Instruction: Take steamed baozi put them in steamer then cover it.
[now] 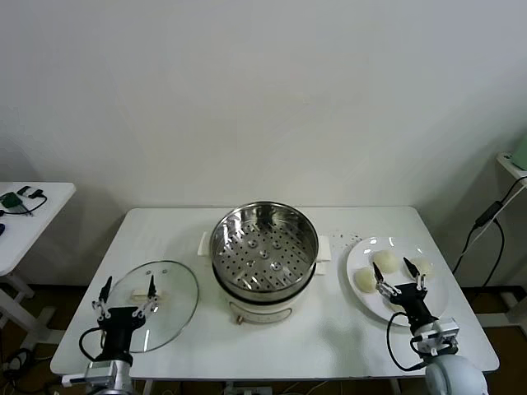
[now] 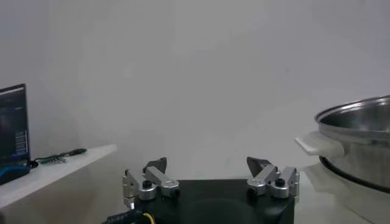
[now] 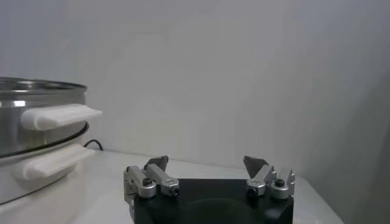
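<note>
The steamer [image 1: 264,250] stands mid-desk, its perforated floor bare, side handles pointing left and right. Only the head view shows the baozi [image 1: 384,260] lying on a white plate [image 1: 436,301] to its right, and the cover [image 1: 156,304] flat to its left, handle running crosswise. The left hand [image 1: 127,293] hovers spread wide over the cover; the right hand [image 1: 398,273] is spread wide over the plate. The desk [image 1: 329,329] is white.
</note>
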